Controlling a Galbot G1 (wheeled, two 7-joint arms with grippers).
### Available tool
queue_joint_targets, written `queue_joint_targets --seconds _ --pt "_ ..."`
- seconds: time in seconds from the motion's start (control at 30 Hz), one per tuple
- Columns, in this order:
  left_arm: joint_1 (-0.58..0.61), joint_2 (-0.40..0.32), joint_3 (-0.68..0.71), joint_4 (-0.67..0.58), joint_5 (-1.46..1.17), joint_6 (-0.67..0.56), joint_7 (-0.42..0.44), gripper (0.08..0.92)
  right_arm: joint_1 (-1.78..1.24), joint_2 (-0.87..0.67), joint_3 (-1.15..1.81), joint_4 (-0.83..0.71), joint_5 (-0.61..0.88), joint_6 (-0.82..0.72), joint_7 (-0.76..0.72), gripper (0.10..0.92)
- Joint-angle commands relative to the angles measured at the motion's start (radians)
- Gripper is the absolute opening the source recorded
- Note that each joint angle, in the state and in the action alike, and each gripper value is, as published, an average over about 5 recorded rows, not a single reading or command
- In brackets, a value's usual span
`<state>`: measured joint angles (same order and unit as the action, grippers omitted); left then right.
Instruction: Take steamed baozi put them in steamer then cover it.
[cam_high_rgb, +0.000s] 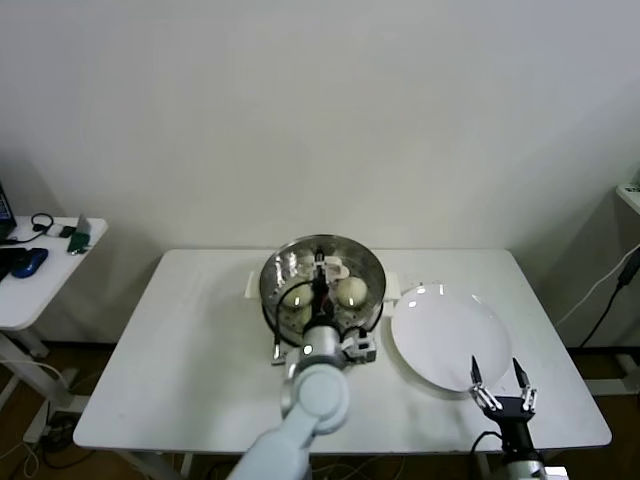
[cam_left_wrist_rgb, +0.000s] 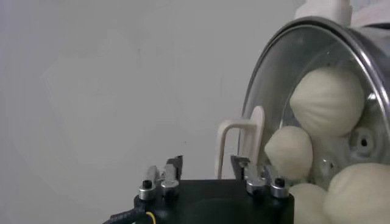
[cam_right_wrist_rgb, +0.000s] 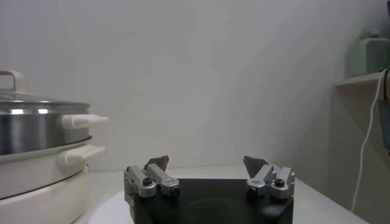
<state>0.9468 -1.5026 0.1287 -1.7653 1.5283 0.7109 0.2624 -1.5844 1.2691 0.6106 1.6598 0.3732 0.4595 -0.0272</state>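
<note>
From the head view the left arm covers the near part of the steamer (cam_high_rgb: 322, 283), and the left gripper (cam_high_rgb: 321, 270) sits above the lid (cam_high_rgb: 345, 262), so only two buns (cam_high_rgb: 350, 291) are plain there. The left wrist view shows four buns (cam_left_wrist_rgb: 329, 100) through the clear glass lid (cam_left_wrist_rgb: 274, 73), cream-white, on the perforated steel floor. The lid's white handle (cam_left_wrist_rgb: 237, 143) stands between the left gripper's (cam_left_wrist_rgb: 207, 163) parted fingers, seemingly untouched. The steamer stands mid-table (cam_high_rgb: 200, 340), beside a white plate (cam_high_rgb: 445, 335). The right gripper (cam_high_rgb: 497, 375) hangs wide open at the plate's near edge.
</note>
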Motion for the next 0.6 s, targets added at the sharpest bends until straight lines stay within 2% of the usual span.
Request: queue_joint_targets --seconds 0.03,0.17,0.3,0.47,0.6 --pt "0.069 0.154 0.0 -0.205 -0.231 -0.007 -0.027 0.583 0.0 -0.004 0.0 0.006 0.001 -0.011 0.001 0.823" --pt "0.138 0.223 -0.072 -0.285 -0.374 -0.078 -0.113 0.704 -0.005 -0.007 -0.005 0.024 0.015 -0.041 0.038 0.823" --pt "0.209 0.284 -0.198 -0.36 -0.67 -0.197 -0.233 0.797 -0.015 -0.014 -0.011 0.069 0.014 -0.11 0.08 0.823" --pt "0.284 0.296 -0.423 -0.449 -1.065 -0.254 -0.356 0.822 -0.016 -0.021 -0.014 0.095 -0.022 -0.134 0.081 0.823" --pt "0.368 0.27 -0.648 -0.451 -1.364 -0.353 -0.417 0.823 -0.009 -0.014 -0.016 0.103 -0.041 -0.143 0.09 0.823"
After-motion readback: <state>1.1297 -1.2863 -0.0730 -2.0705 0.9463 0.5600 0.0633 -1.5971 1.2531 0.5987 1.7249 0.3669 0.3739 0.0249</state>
